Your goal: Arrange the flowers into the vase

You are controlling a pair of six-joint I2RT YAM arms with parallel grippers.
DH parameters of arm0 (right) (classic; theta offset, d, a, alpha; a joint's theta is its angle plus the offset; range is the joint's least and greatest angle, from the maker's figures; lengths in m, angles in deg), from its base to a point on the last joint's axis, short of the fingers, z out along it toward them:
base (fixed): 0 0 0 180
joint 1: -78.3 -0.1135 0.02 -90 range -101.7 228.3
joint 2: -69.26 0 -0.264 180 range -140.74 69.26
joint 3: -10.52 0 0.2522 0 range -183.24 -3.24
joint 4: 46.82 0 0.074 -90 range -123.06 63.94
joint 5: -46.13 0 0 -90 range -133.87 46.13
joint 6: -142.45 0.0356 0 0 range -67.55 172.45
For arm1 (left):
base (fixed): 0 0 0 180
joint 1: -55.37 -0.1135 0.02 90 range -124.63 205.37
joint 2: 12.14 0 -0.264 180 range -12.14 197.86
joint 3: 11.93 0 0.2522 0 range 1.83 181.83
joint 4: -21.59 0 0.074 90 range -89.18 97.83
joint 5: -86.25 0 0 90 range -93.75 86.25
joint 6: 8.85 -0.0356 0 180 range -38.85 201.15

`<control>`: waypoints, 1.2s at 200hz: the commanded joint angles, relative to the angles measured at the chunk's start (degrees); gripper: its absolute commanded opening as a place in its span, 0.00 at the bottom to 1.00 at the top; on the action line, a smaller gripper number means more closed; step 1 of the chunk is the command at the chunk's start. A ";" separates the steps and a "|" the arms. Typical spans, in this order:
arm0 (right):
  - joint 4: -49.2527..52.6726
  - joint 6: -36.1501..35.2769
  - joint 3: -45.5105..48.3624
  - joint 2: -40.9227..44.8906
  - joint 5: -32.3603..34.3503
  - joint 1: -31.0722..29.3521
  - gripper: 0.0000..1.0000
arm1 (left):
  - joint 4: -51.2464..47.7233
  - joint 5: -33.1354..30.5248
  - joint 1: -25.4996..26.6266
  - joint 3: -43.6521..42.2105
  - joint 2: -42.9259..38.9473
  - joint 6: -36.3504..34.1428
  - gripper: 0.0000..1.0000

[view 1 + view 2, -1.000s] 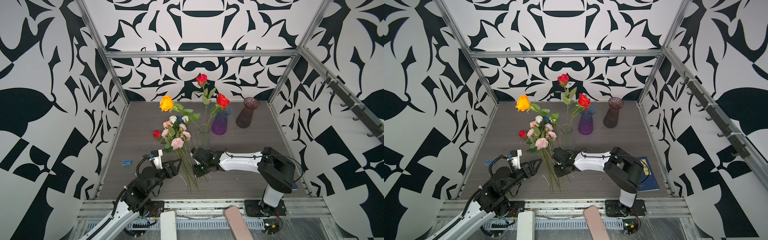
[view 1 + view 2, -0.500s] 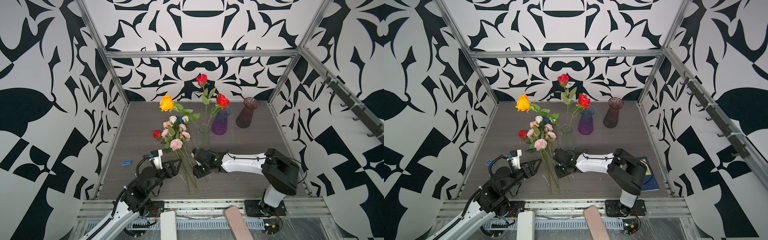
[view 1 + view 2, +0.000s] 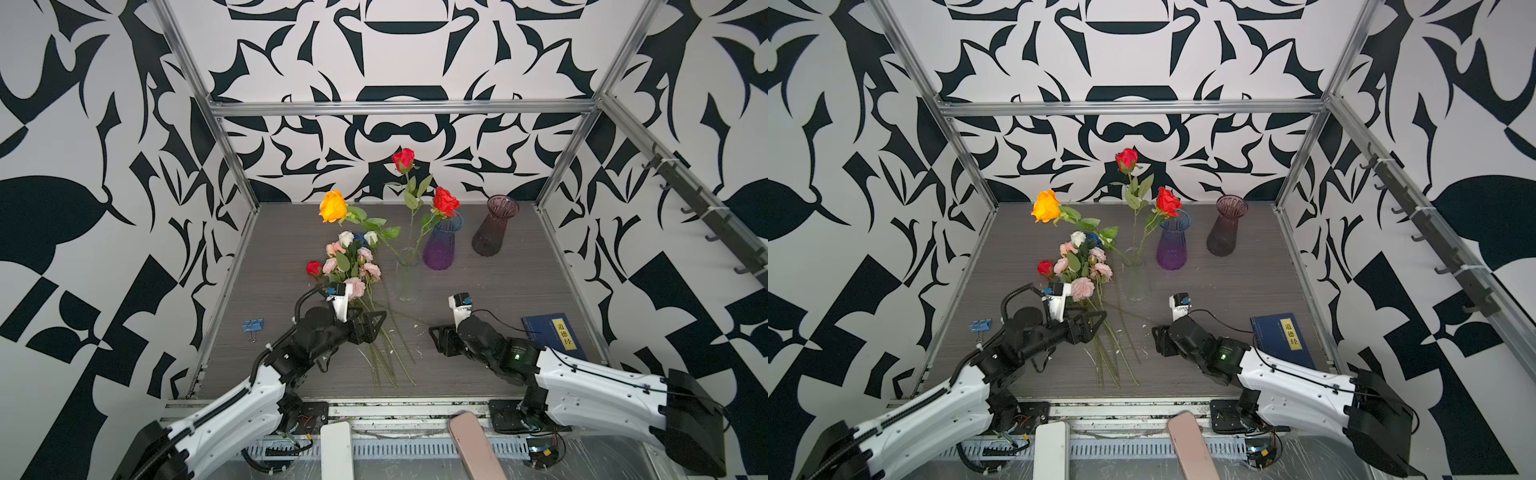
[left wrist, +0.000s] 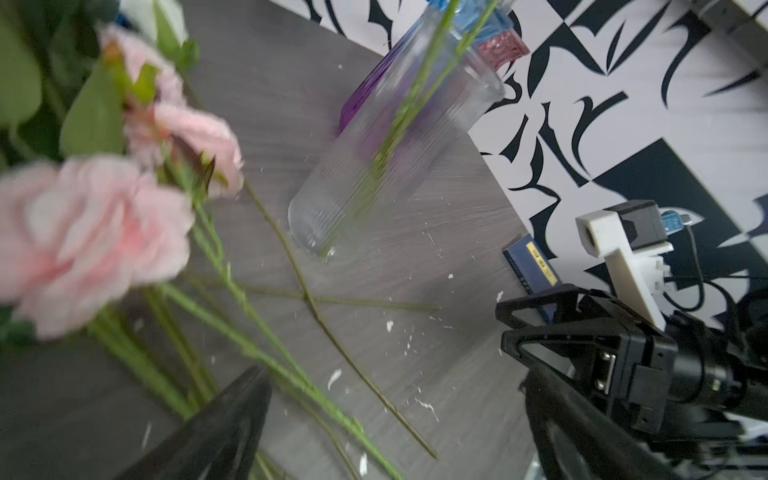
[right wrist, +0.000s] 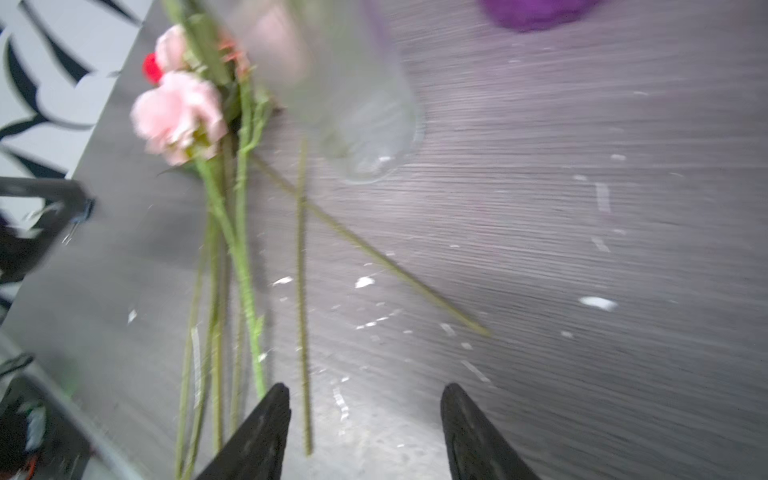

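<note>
Right wrist view: the right gripper point(image 5: 365, 387) is hovering low over the grey table point(image 5: 582, 291) with its jaws parted and nothing clamped. A second ago it was nearly closed and reaching across to the stems beside the other arm. It is now pulling back to its own side and letting go.

Just ahead of these jaws, a loose bare stem point(image 5: 302, 291) is lying flat, its cut end resting between the fingertips but untouched. A second thin stem point(image 5: 374, 257) is crossing it at a slant.

In a top view, the left gripper point(image 3: 379, 326) is spreading wider than before, jaws fully apart over the green stems of the bunch and holding none of them.

Further out from both jaws, the bunch of pink, white and red flowers point(image 3: 353, 266) is lying on the table, not yet in any vase. Beyond it, the clear ribbed vase point(image 3: 407, 274) is standing upright, holding an orange rose point(image 3: 332, 205) and two red roses point(image 3: 403, 160). Just past it are a purple vase point(image 3: 439, 245) and a maroon vase point(image 3: 494, 226), both apparently empty.

With both jaws empty, no flower is travelling to the vase. The next pick probably has to begin afresh, likely from the left jaws.
</note>
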 commanded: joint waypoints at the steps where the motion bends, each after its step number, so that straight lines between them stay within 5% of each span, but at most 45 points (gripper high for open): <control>1: -3.76 3.59 1.18 1.38 2.02 1.42 0.63 | 9.56 5.17 0.03 5.52 7.19 -18.62 0.99; 45: -1.53 4.17 1.00 2.66 4.82 1.60 0.68 | 20.64 5.06 -0.06 9.56 19.08 -34.01 0.99; 69: -3.12 2.35 2.15 5.16 3.64 1.61 0.84 | 21.78 5.42 -0.06 13.41 25.29 -36.99 0.99; 114: -2.95 1.97 3.93 9.07 2.97 2.46 0.86 | 20.85 -2.10 -0.15 20.43 33.01 -35.49 0.95; 127: -2.95 1.78 4.15 9.61 2.43 2.88 0.86 | 20.58 -2.35 -0.14 22.10 34.95 -35.19 0.86; 240: -4.47 1.25 4.68 8.91 -1.89 5.62 0.84 | 21.65 0.26 -0.25 26.79 41.16 -34.19 0.76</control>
